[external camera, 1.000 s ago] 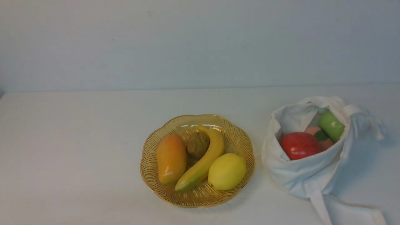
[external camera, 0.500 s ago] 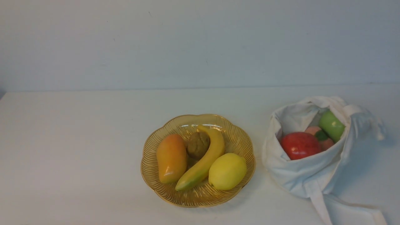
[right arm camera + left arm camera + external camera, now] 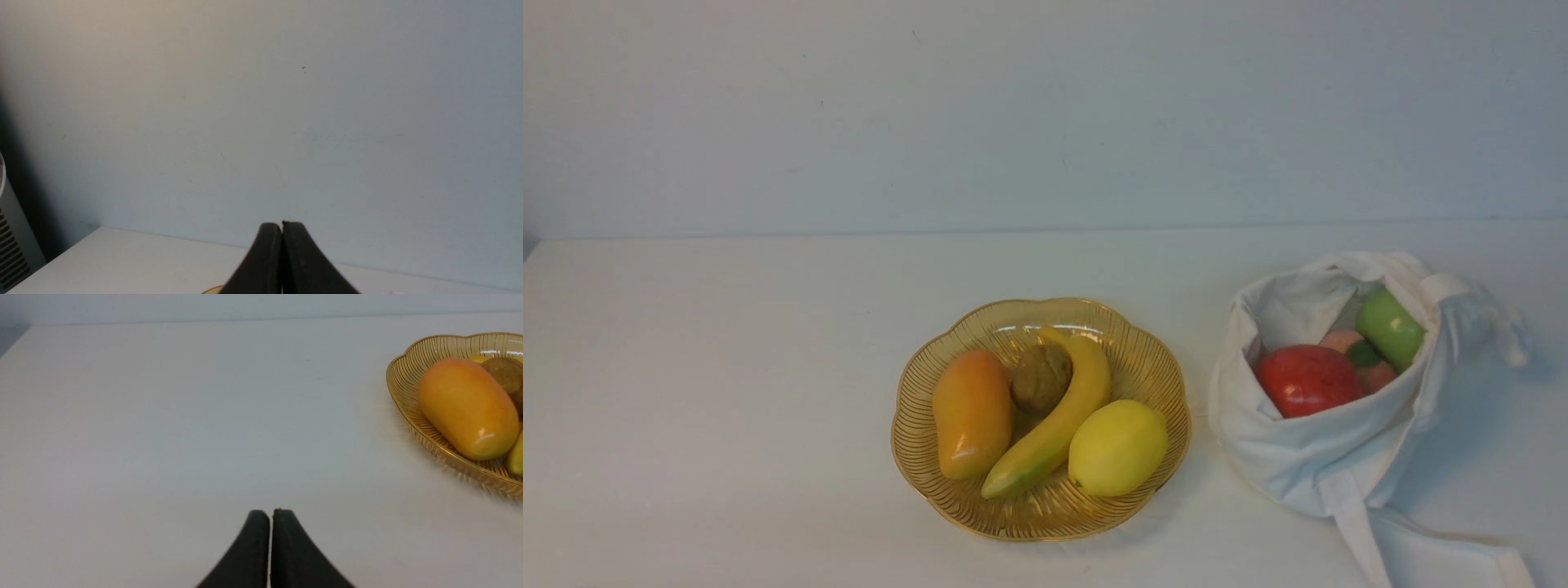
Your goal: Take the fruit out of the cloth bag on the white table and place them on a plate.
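On the plate point(image 3: 915, 457), mid-table, how much has landed? (desk)

Four pieces: a curved banana point(image 3: 1054, 416), an orange mango point(image 3: 969, 412), a lemon point(image 3: 1116, 447) and a rough brown nut-like lump point(image 3: 1041, 378). Just right of the plate, the cloth bag point(image 3: 1339, 465) gapes open holding a red apple point(image 3: 1307, 380), a green fruit point(image 3: 1388, 328) and a pink peach point(image 3: 1339, 340) wedged between them. Roughly half done, by my reading. (photographer)

And the claws? (desk)

Both pinched closed, empty. The left gripper point(image 3: 270, 514) hangs over white table point(image 3: 163, 416) left of the plate; the right gripper point(image 3: 281, 226) faces the back wall point(image 3: 286, 122), the bag out of its view. (photographer)

Textures? (desk)

Glossy, hard-looking fruit; ribbed amber see-through plate with a scalloped rim; soft, rumpled white fabric with flat straps point(image 3: 1364, 539) trailing toward the camera. (photographer)
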You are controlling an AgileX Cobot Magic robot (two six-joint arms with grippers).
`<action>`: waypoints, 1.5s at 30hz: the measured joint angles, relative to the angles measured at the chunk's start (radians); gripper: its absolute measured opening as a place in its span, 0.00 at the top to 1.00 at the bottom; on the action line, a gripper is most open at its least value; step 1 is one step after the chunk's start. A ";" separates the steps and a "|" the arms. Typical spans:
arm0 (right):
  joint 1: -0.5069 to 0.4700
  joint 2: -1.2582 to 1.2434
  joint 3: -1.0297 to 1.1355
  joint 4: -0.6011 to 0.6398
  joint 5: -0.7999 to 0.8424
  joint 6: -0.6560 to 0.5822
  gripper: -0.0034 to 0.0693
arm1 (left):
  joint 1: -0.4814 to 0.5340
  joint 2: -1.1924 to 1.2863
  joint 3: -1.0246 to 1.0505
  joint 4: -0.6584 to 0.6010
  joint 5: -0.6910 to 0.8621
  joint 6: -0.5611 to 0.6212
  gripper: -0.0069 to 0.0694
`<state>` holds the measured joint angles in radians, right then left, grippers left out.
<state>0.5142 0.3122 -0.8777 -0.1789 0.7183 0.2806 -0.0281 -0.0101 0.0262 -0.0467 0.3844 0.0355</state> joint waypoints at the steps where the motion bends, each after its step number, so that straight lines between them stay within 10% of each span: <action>1: 0.000 0.000 0.000 0.000 0.000 0.000 0.97 | 0.000 0.000 0.000 0.000 0.000 0.000 0.92; 23: -0.010 -0.006 0.163 0.270 -0.212 -0.379 0.97 | 0.000 0.000 0.000 0.000 0.000 0.000 0.92; 31: -0.303 -0.150 0.428 0.179 -0.217 -0.387 0.97 | 0.000 0.000 0.000 0.000 0.000 0.000 0.92; 45: -0.477 -0.320 0.897 0.132 -0.326 -0.307 0.97 | 0.000 0.000 0.000 0.000 0.000 0.000 0.92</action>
<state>0.0368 -0.0078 0.0194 -0.0473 0.3925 -0.0264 -0.0281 -0.0101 0.0262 -0.0467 0.3844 0.0355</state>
